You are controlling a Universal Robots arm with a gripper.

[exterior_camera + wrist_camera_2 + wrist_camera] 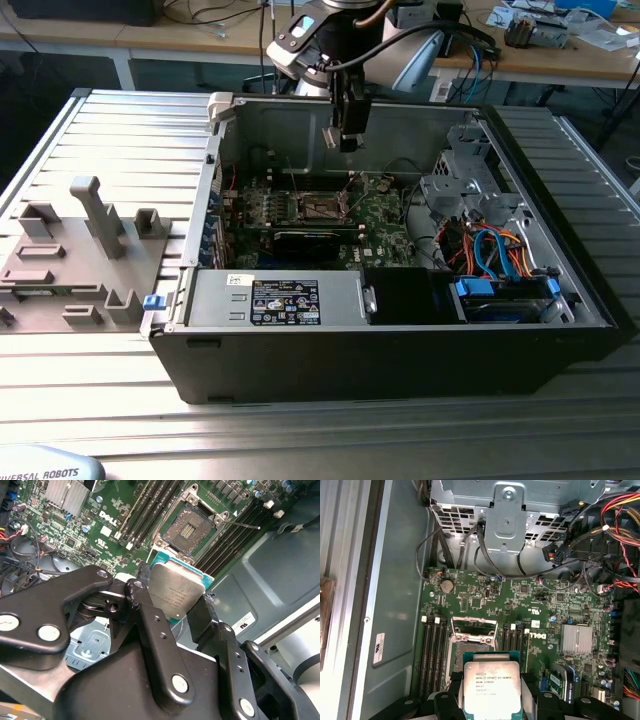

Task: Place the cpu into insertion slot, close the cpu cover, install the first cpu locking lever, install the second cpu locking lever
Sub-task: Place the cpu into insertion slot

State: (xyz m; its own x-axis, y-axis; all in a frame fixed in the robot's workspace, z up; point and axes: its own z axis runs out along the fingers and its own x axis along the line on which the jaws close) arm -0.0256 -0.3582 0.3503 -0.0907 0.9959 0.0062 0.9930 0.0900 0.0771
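Observation:
My gripper (175,589) is shut on the cpu (176,591), a square chip with a dull silver top and a green edge, pinched between two black fingers (150,615). In the exterior view the gripper (347,143) hangs inside the open computer case, above the green motherboard (380,222). The insertion slot (189,527) lies bare below the chip, a little off to one side of it. In the first wrist view the cpu (492,689) overlaps the near edge of the slot (472,642). The cpu cover (473,624) looks lifted at the slot's far edge. A thin locking lever (241,525) sticks out beside the slot.
Long memory slots (431,647) flank the socket on both sides. A silver heatsink (577,639) and cable bundles (620,540) sit close by, and a metal drive cage (465,175) stands at the exterior view's right. A grey fixture tray (85,255) lies outside the case on the left.

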